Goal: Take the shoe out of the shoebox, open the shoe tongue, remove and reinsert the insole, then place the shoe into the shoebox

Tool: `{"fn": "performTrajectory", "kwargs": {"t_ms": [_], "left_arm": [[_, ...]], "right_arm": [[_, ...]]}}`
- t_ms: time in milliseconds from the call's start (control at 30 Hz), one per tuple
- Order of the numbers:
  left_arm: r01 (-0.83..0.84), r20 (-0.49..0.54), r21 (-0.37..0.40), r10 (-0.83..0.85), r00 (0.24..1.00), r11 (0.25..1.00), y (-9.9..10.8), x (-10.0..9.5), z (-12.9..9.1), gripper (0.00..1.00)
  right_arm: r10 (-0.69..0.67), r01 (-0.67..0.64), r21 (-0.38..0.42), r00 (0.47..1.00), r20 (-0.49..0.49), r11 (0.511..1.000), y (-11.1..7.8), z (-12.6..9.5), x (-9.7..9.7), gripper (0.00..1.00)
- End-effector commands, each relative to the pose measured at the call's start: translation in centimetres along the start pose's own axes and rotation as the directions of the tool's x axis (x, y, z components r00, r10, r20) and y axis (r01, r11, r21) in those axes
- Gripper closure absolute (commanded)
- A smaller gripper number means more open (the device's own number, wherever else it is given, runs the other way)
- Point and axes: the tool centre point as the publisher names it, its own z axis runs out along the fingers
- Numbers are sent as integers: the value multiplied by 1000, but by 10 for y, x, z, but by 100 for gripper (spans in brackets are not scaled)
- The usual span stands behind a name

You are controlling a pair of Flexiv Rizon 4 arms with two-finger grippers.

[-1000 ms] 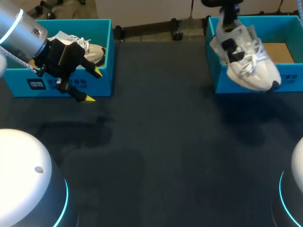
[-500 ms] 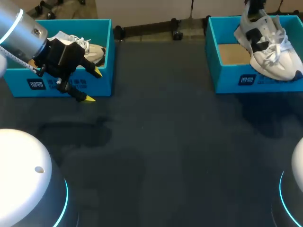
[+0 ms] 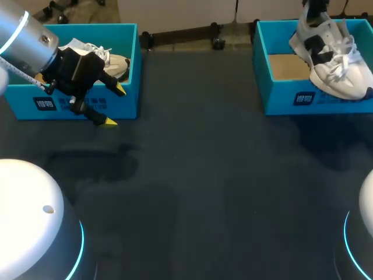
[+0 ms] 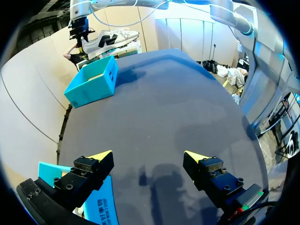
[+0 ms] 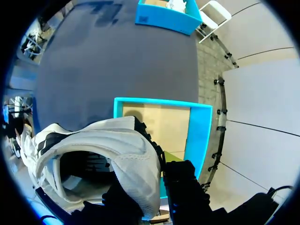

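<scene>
A white sneaker with black panels (image 3: 327, 55) hangs tilted over the right blue shoebox (image 3: 291, 96), toe down toward the box's right front corner. My right gripper (image 3: 313, 9) is shut on its heel collar from above. In the right wrist view the heel collar (image 5: 136, 159) sits between the dark fingers (image 5: 183, 185), and the box's cardboard floor (image 5: 159, 122) lies beneath. My left gripper (image 3: 114, 105) stands open in front of the left blue shoebox (image 3: 125, 99), holding nothing. The left wrist view shows its gripper (image 4: 147, 155) over bare table, with the held sneaker (image 4: 110, 38) far ahead.
A second white shoe (image 3: 96, 58) lies inside the left shoebox. The dark tabletop (image 3: 198, 175) stretches between the two boxes. A corner of the left box (image 4: 101, 206) sits beside the left gripper's finger.
The right arm has carried the sneaker back and to the right, from in front of the right box's front wall to over the box. The left arm has not moved.
</scene>
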Motion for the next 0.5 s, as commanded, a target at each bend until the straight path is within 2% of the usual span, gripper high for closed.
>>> {"fn": "performTrajectory", "kwargs": {"t_ms": [33,67,133,333,500], "left_arm": [[-1,1,-2,1,1000,1000,0,1,0,0],[-1,1,-2,1,1000,1000,0,1,0,0],[-1,1,-2,1,1000,1000,0,1,0,0],[-1,1,-2,1,1000,1000,0,1,0,0],[-1,1,-2,1,1000,1000,0,1,0,0]], "right_arm": [[14,-14,3,1000,-1,1000,-8,0,-2,100],[42,-42,15,999,3,999,-28,2,-8,100],[65,-65,29,998,11,997,-45,4,-14,100],[80,-81,67,997,13,994,-75,12,-23,100],[115,-115,69,993,11,991,-97,18,-27,100]]}}
